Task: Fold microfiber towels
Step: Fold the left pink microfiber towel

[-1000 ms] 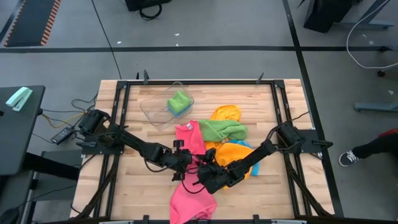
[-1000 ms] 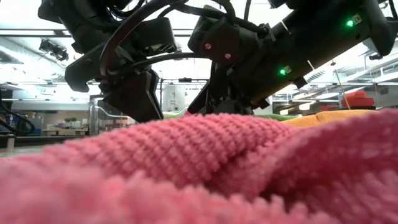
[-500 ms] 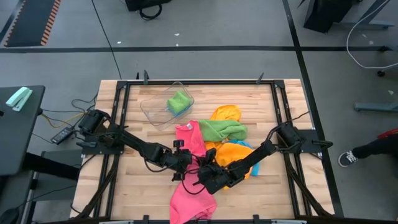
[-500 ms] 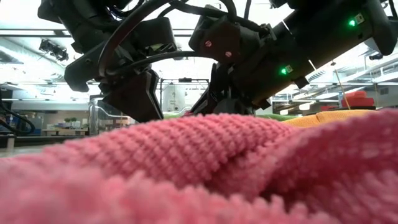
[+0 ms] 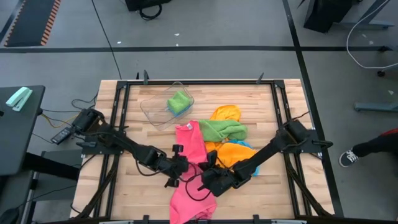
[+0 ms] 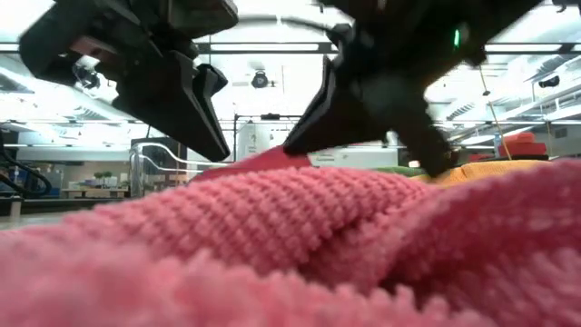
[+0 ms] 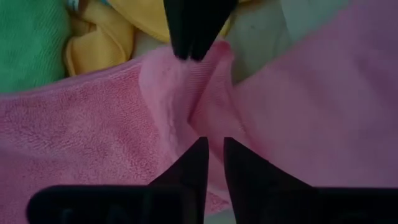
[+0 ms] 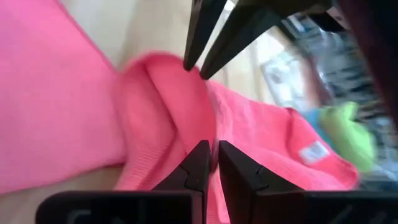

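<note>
The pink towel (image 5: 191, 171) lies stretched lengthwise from mid-table to the near edge, pinched into a ridge near the middle. The left gripper (image 5: 175, 176) and right gripper (image 5: 205, 178) both reach low from opposite sides, each nipping that ridge with fingers nearly closed (looks like a real grip, though the overhead view is cluttered). The clear tub (image 5: 163, 106) behind holds 1 folded green towel (image 5: 179, 101).

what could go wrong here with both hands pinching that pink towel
Both hands, left hand and right hand, pinch one raised ridge of the pink towel, so it may bunch rather than fold. Their fingertips sit very close and could collide. The towel overlaps the orange towel, which may drag along.
</note>
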Available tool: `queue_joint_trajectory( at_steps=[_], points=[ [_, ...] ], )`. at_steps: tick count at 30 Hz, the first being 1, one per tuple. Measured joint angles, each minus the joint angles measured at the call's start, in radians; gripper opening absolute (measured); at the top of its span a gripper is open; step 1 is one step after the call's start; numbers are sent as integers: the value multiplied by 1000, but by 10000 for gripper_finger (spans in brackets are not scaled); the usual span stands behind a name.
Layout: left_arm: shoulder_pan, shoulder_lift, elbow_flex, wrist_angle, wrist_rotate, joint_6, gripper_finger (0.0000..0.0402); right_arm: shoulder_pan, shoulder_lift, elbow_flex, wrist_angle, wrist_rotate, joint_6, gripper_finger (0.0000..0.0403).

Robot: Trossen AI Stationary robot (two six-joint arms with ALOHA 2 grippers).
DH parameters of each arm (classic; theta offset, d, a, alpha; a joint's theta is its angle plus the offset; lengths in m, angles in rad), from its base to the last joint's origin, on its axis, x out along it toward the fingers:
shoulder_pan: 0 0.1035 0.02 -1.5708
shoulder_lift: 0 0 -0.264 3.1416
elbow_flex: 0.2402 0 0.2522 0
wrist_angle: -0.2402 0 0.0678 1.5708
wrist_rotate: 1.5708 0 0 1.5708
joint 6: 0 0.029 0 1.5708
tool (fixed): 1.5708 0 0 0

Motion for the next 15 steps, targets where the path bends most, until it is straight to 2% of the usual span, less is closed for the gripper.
queue_joint_trajectory(
  at_steps=[4,8,15],
  points=[
    [-1,0,0,-2,0,-1,55,-5,-43,0,-62,-166,32,42],
    [0,0,0,-4,0,-9,59,-11,-44,0,-107,-287,79,42],
    [-7,0,0,1,22,-14,57,-13,-43,0,-137,-285,142,43]
  ],
)
